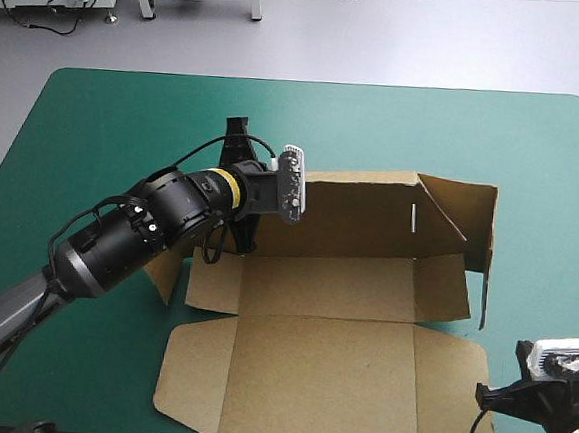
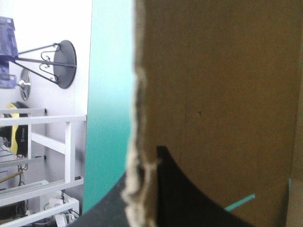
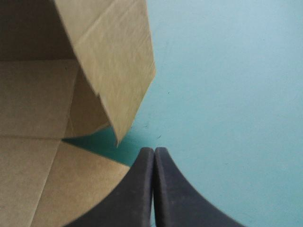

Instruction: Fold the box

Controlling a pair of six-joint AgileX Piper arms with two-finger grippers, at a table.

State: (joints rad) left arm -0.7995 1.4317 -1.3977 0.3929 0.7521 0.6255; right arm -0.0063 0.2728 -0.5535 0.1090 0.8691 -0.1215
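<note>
The brown box [image 1: 328,360] lies open in the middle of the table, its back wall [image 1: 370,218] raised and a right end wall [image 1: 479,226] standing. My left gripper [image 1: 245,213] is at the back wall's left end. In the left wrist view the board's torn edge [image 2: 137,142] runs between the black fingers [image 2: 184,194], so the left gripper [image 2: 151,158] is shut on the box [image 2: 213,71]. My right gripper [image 1: 484,394] hovers shut beside the box's front right corner. The right wrist view shows that gripper [image 3: 154,150] with nothing in it, just off a raised flap [image 3: 113,52].
The teal-green cover [image 1: 95,141] shows bare behind the box, to its left and along its right side [image 3: 227,94]. The box's front flaps [image 1: 196,380] reach close to the table's front edge. The left arm [image 1: 117,243] crosses above the box's left side flap.
</note>
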